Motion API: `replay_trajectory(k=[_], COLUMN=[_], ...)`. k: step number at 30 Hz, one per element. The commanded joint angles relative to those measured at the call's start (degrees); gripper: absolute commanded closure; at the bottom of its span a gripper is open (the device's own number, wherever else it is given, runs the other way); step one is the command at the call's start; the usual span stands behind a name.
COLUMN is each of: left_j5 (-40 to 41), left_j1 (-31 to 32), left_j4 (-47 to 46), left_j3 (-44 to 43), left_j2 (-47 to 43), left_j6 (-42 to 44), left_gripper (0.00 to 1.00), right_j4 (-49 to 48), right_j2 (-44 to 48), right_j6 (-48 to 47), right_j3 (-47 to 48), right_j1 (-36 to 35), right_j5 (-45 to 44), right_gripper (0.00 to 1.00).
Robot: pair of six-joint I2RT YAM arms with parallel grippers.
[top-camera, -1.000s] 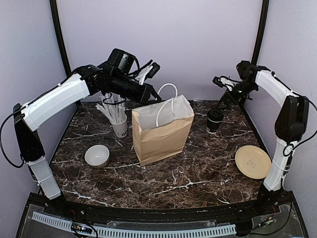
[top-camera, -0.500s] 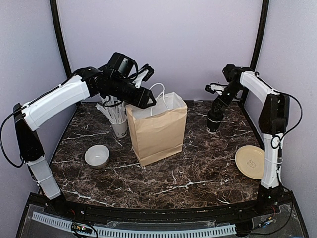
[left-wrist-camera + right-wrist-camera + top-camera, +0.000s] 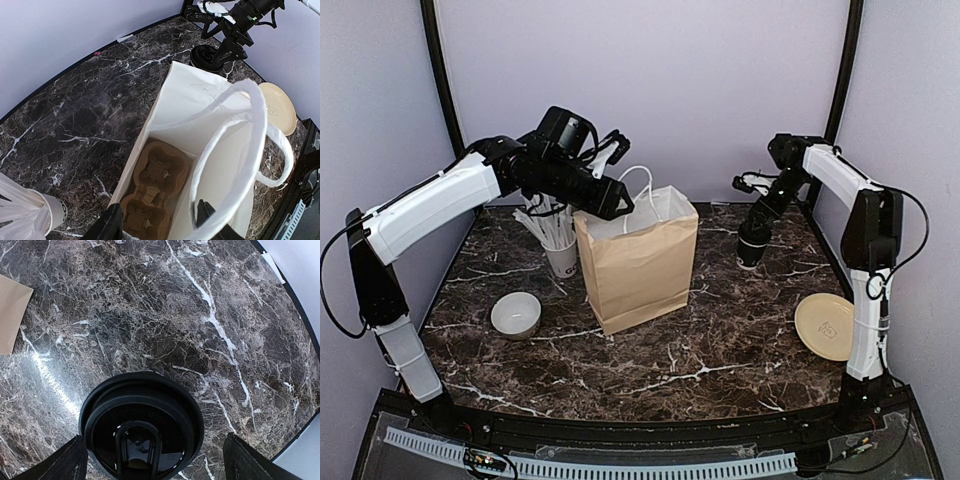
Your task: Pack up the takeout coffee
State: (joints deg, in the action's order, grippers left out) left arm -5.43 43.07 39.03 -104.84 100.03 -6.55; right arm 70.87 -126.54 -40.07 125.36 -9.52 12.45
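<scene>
Takeout coffee [image 3: 150, 405] stood upright on the dark marble table [image 3: 720, 340], out toward two o'clock from the table's centre with twelve taken as the far wall. Its round black lid was on. My right gripper [image 3: 154, 439] hung straight over it, jaws spread wide, one finger at the lid's nine o'clock and the other at its three o'clock. I saw a strip of marble between the right-hand finger and the rim, and I could not tell whether the left-hand finger touched. The cup sat on the table, not lifted.

At nine o'clock from the coffee, near the middle of the table, the brown paper bag [image 3: 638, 265] stood open and much taller than the cup. My left gripper [image 3: 159, 212] was above the bag's top edge on its ten o'clock side, jaws apart, and its camera looked down into the mouth. A brown moulded cup carrier [image 3: 155, 185] lay flat on the bag's floor. One of the white loop handles [image 3: 250, 150] curved across the opening just beside my right-hand finger there; whether it touched I could not tell.

A white cup of white sticks [image 3: 560, 255] stood just beside the bag at its nine o'clock. A white bowl [image 3: 516, 314] sat at the table's eight o'clock, and a tan plate [image 3: 830, 326] at four o'clock.
</scene>
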Motion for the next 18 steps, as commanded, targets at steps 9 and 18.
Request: replay_trajectory(k=[9, 18], left_j5=[-0.4, -0.7], left_j1=[-0.1, 0.0], left_j4=[-0.1, 0.1], left_j3=[0.9, 1.0], left_j2=[-3.4, -3.2], left_j6=[1.0, 1.4], left_gripper=[0.46, 0.46], right_j4=[1.6, 4.1], right_j2=[-1.3, -1.1], right_j6=[0.6, 0.3], right_j3=[0.5, -0.3], right_j1=[-1.9, -2.6], right_j5=[-2.6, -4.0], right_gripper=[0.08, 0.17])
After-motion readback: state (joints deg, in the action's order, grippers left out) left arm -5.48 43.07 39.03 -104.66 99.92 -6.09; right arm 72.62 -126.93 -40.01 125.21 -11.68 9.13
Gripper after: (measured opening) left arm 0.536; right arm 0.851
